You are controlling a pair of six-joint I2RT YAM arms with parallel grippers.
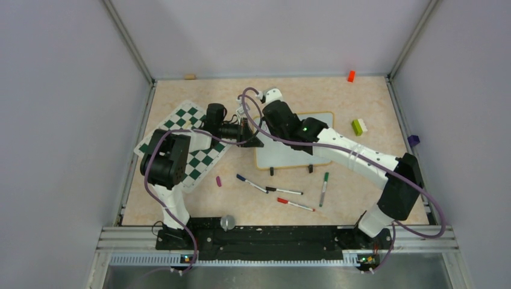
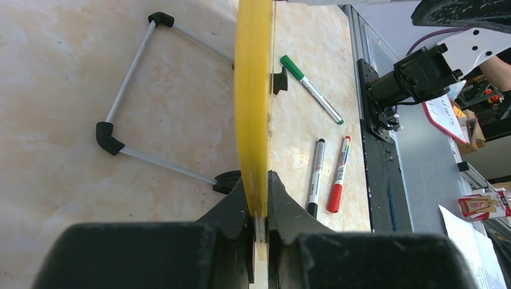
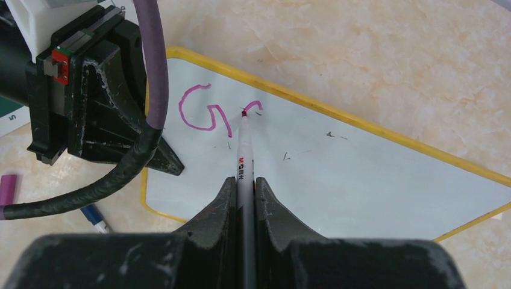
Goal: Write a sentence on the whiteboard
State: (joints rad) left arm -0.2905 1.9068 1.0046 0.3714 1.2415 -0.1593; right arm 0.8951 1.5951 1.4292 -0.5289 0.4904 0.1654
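Note:
The whiteboard [image 1: 301, 158] stands tilted on the table, white with a yellow frame and two black clips on its near edge. My left gripper [image 1: 256, 141] is shut on its left edge; in the left wrist view the yellow frame [image 2: 253, 90] runs between my closed jaws [image 2: 260, 208]. My right gripper [image 3: 244, 183] is shut on a white marker [image 3: 243, 150], tip down on the board [image 3: 361, 174] near its upper left corner. The sentence shows as a purple "G" [image 3: 199, 108] and the start of a second letter [image 3: 254, 107]. In the top view the right gripper [image 1: 263, 117] hangs over that corner.
A green-and-white chessboard mat [image 1: 181, 120] lies under the left arm. Blue [image 1: 250, 183], black [image 1: 283, 191], red [image 1: 295, 205] and green [image 1: 324, 188] markers lie in front of the board, with a purple cap [image 1: 219, 180]. A green-white block [image 1: 359, 126] sits to the right.

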